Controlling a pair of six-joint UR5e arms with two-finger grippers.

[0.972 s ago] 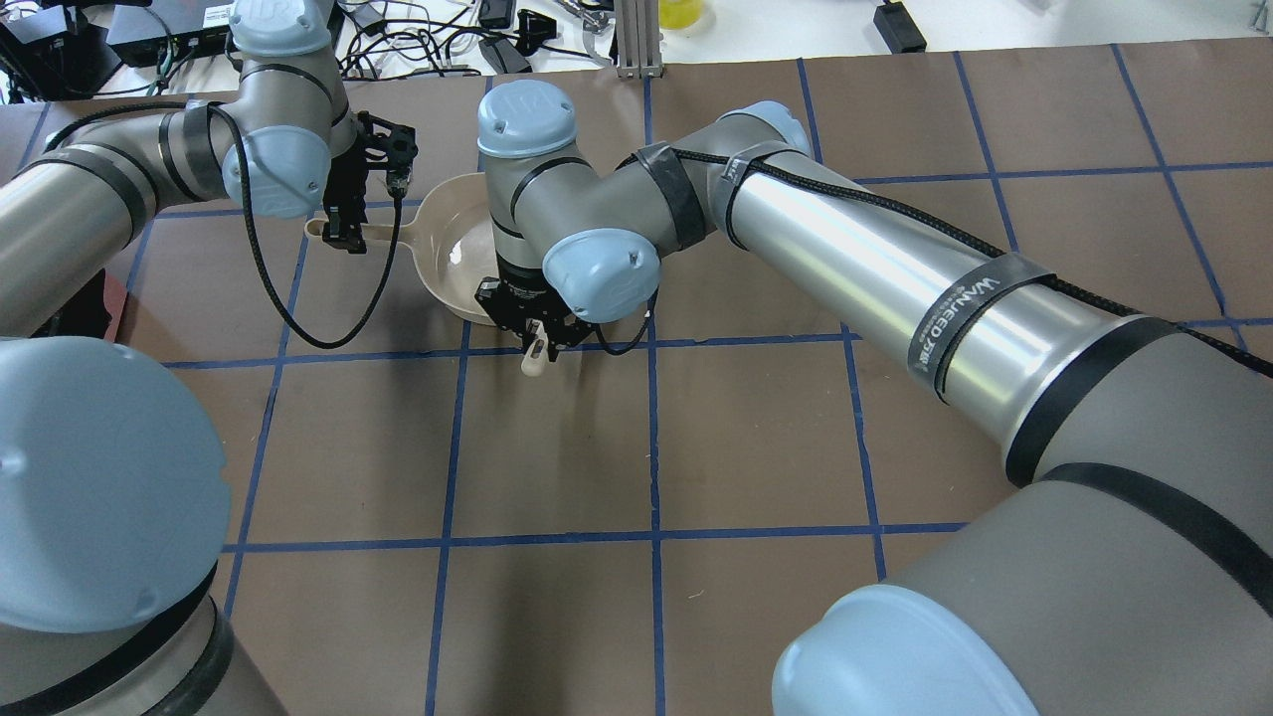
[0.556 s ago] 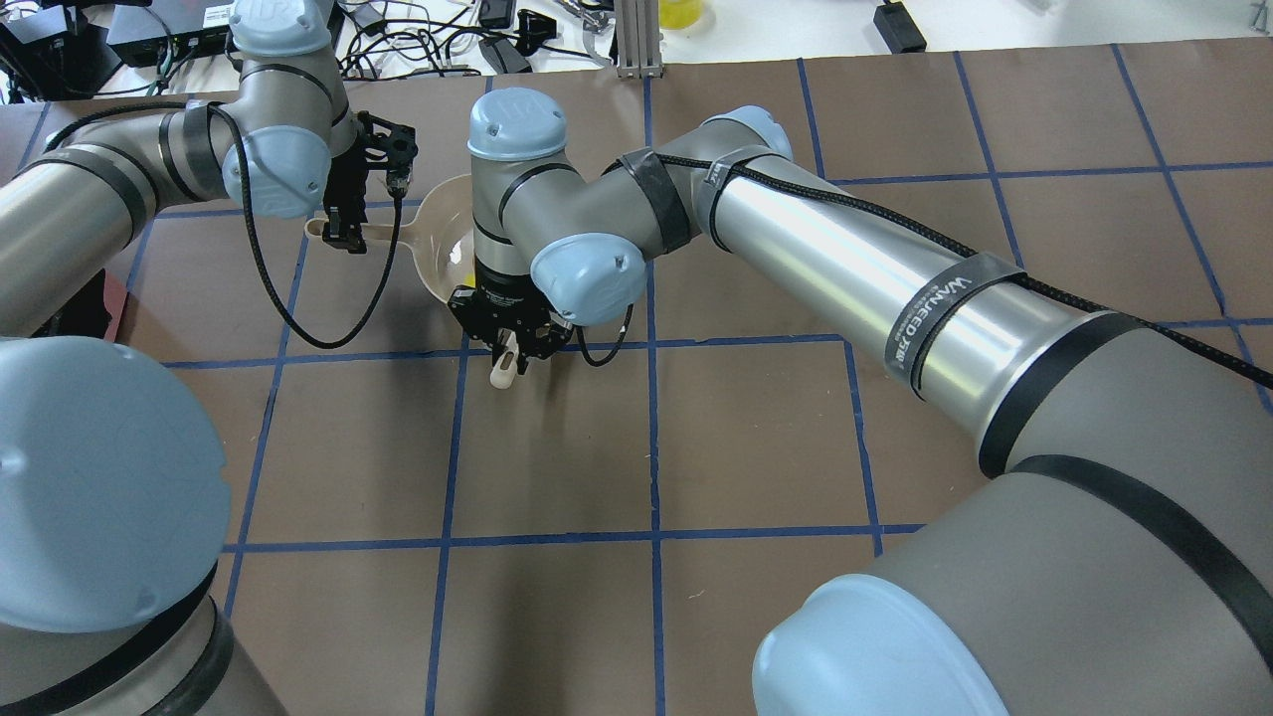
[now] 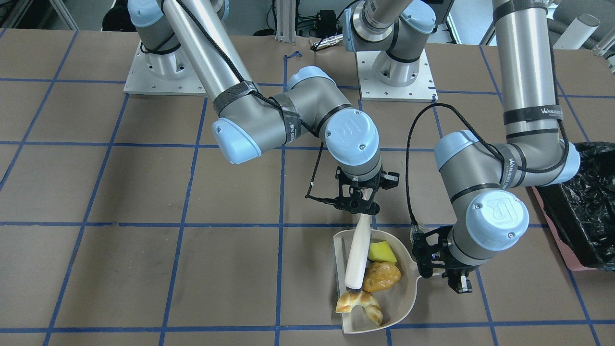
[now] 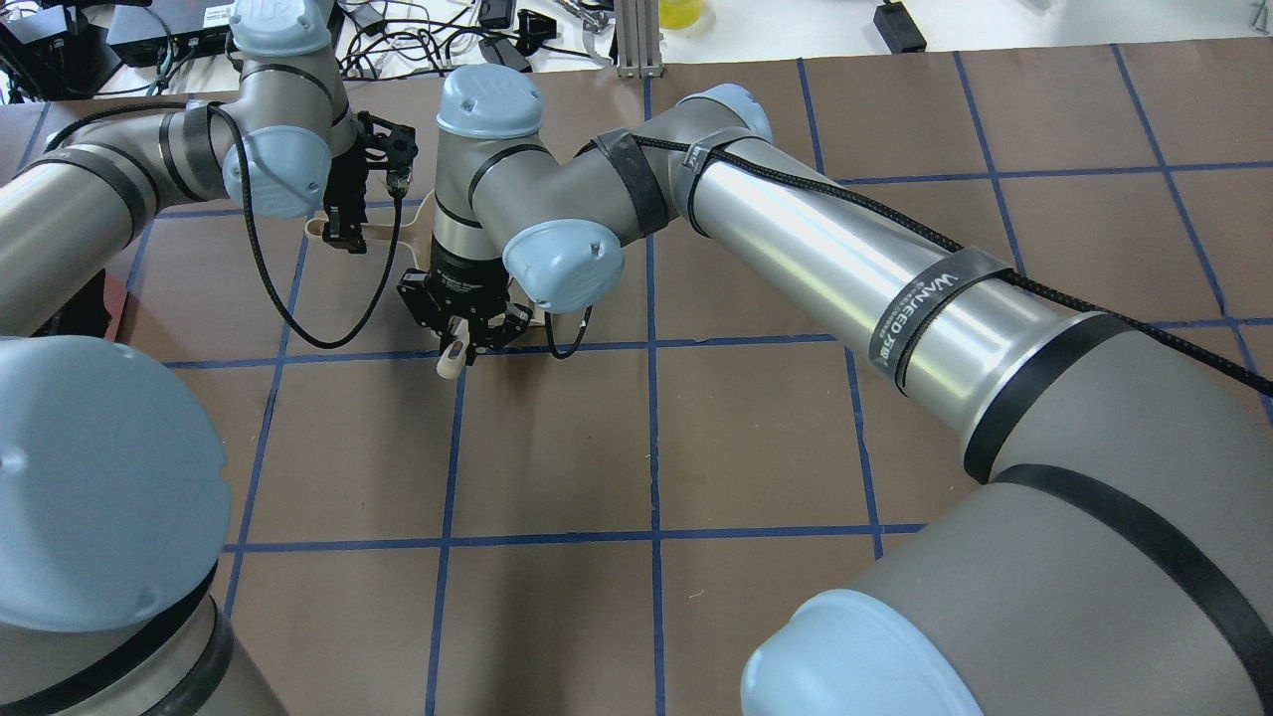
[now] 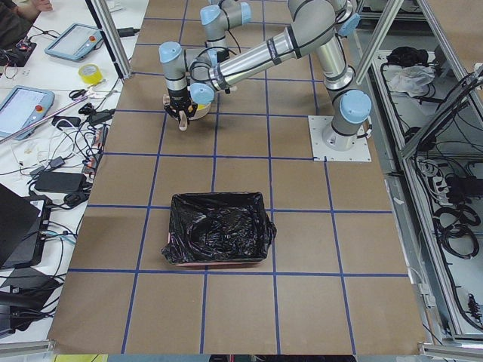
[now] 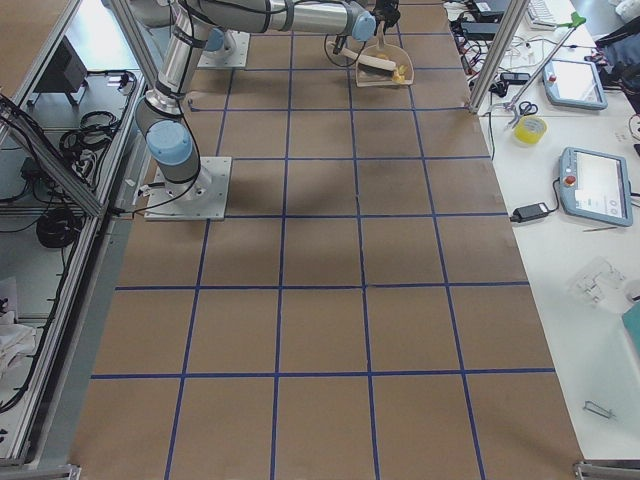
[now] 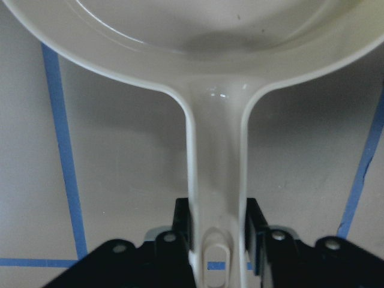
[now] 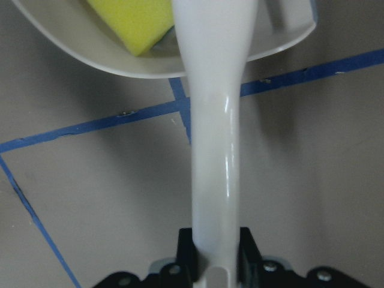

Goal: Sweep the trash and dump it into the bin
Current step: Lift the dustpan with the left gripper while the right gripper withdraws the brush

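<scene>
A beige dustpan lies on the brown table and holds all the trash: a yellow-green wedge, a brown lump and a curved pastry near the pan's open edge. My right gripper is shut on the white brush handle, whose lower end touches the pastry. The right wrist view shows that handle over the wedge. My left gripper is shut on the dustpan handle. The bin, pink with a black bag, stands apart on the robot's left.
The bin sits mid-table, several grid squares from the dustpan. Cables and electronics and an aluminium post line the table's far edge. Tablets and a yellow tape roll lie on the white side bench.
My right gripper has carried the brush leftward in the overhead view, across the dustpan, and its wrist now hides the pan. The left gripper has stayed still on the pan's handle.
</scene>
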